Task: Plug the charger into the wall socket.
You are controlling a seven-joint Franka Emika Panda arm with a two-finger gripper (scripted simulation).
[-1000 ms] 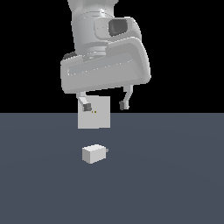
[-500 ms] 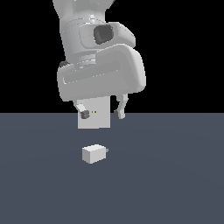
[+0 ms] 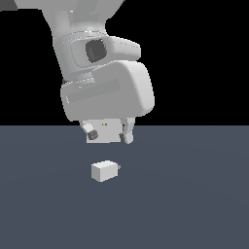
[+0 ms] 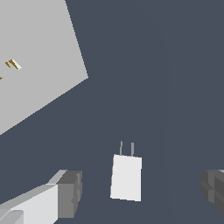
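Reaching looks like the step in hand: the gripper (image 3: pixel 108 134) is hanging above the charger (image 3: pixel 104 170), jaws spread wide, holding nothing. In the wrist view the charger (image 4: pixel 126 177) is sitting between the two fingertips (image 4: pixel 69 194), clear of both, so the approach seems roughly lined up.

The charger is lying on the floor (image 3: pixel 194 194), untouched, with its prongs (image 4: pixel 126 148) sticking out level from one face. In the exterior view that face is turning toward the view's right, not toward the socket (image 3: pixel 104 131), which is standing upright on the floor behind the charger and is half hidden by the gripper. Its two orange-brown holes (image 4: pixel 13 64) are showing in the wrist view, well apart from the charger.

My guess at the next move: come straight down, close on the charger's two long sides, and lift. After that the block will need turning so the prongs are facing the holes, then a level push in.

Nothing else is lying on the floor, and nothing is standing between charger and socket. What could go wrong, I think, is a skewed grip: prongs that thin will be missing holes that small if the block is twisting in the jaws.
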